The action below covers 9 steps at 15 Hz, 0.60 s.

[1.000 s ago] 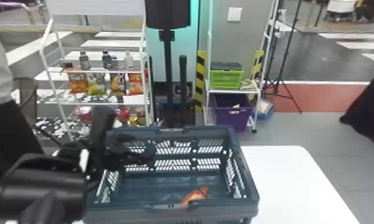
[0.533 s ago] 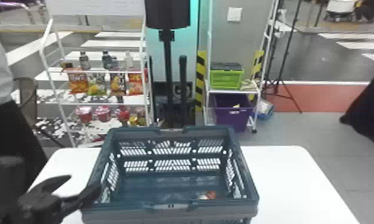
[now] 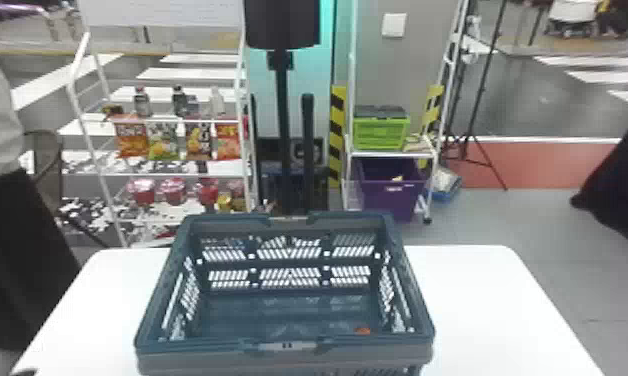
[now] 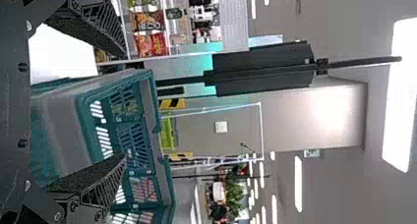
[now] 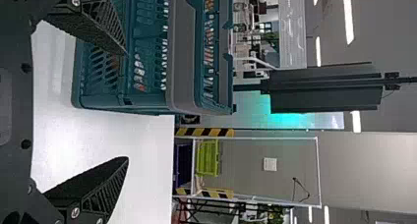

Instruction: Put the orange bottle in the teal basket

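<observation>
One orange bottle (image 3: 363, 331) in one teal basket (image 3: 286, 355) on one worktop (image 3: 483, 300); from the basket, four snack bags (image 3: 163, 142) at eleven o'clock, one green crate (image 3: 380, 134) and one purple bin (image 3: 393, 197) toward one o'clock.

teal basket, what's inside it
In the teal basket, something small and orange shows on the floor by the near wall; the rim hides the rest, so its shape can't be told.

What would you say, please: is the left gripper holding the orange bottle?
No, the left gripper is open, with nothing held between its fingers.
</observation>
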Available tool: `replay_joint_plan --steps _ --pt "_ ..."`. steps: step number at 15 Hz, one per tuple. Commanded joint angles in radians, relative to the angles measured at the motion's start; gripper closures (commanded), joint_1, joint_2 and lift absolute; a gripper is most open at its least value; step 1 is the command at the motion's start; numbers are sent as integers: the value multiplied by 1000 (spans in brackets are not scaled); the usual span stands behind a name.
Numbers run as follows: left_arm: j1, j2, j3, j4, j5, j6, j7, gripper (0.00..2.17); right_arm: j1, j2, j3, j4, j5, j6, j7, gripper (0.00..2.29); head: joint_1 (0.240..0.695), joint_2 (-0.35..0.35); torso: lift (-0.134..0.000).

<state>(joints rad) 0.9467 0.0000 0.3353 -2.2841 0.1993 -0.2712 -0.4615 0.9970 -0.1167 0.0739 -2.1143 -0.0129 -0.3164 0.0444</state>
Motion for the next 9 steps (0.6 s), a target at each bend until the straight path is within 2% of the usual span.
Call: replay_joint_plan --steps 1,4,8,9 --pt "41 -3 -35 146 3 -193 20 188 -9 -12 18 -1 -1 0 0 130 499 0 0" --pt "30 -3 -73 284 -11 -340 86 188 -8 -21 35 -9 -1 -9 0 130 499 0 0" --pt "26 -3 -104 338 -23 -383 116 184 -6 -35 40 -23 -9 -6 0 130 499 0 0" --pt "24 -3 -128 348 -44 -383 149 188 -11 -41 40 -21 -19 -3 0 130 499 0 0"
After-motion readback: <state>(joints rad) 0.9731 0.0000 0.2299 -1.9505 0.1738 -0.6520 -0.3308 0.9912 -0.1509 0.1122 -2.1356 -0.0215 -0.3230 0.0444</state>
